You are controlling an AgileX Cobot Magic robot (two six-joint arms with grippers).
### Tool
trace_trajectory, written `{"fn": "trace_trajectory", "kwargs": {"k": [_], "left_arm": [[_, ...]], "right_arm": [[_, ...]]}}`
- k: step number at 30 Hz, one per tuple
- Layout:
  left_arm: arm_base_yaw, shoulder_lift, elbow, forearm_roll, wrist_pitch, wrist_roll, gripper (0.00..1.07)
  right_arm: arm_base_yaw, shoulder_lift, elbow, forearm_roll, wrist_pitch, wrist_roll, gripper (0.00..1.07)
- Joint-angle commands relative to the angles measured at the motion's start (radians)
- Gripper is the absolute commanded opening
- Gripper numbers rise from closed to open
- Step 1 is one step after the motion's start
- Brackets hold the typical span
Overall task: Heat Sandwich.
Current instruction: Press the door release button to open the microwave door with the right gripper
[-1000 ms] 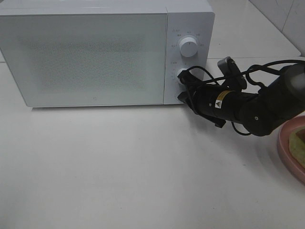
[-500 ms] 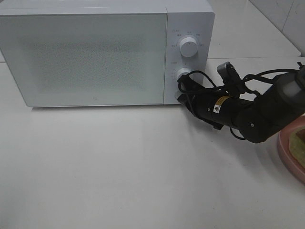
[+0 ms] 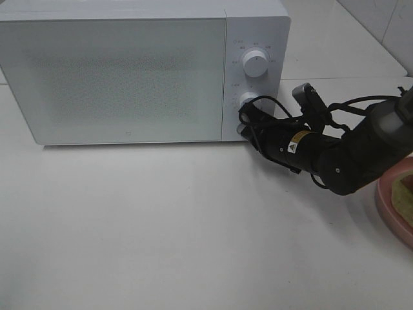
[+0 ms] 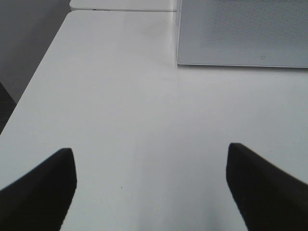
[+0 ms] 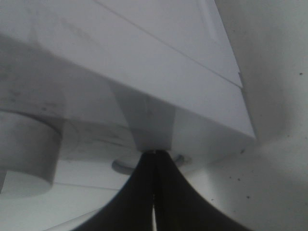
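At the far right edge you see only a sliver of the sandwich (image 3: 406,192): a pale yellow-green corner lying on a pink plate (image 3: 386,200) on the desk (image 3: 193,226), the rest cut off from view.

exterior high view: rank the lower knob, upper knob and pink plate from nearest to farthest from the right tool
1. lower knob: on the microwave control panel, just above the right tool.
2. upper knob: higher on the same panel.
3. pink plate: far off at the view's right edge, past the arm.
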Motion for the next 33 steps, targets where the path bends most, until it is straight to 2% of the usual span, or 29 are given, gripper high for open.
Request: {"fn": "trace_trajectory", "kwargs": {"k": [1,10,26,33], "left_arm": [[-0.005,-0.024,0.003,0.002,-0.016,-0.007,0.81],[-0.005,-0.024,0.003,0.002,-0.016,-0.007,0.81],[-0.005,-0.024,0.003,0.002,-0.016,-0.007,0.81],[-0.005,-0.024,0.003,0.002,-0.016,-0.007,0.81]], "right_arm": [[-0.003,0.004,-0.031,0.035,-0.073,-0.014,0.00],[-0.003,0.006,-0.031,0.048,-0.128,-0.054,0.00],[-0.003,0.006,-0.031,0.173,-0.196,-0.091,0.00],[-0.003,0.012,-0.073,0.173,-0.180,-0.084,0.00]]}}
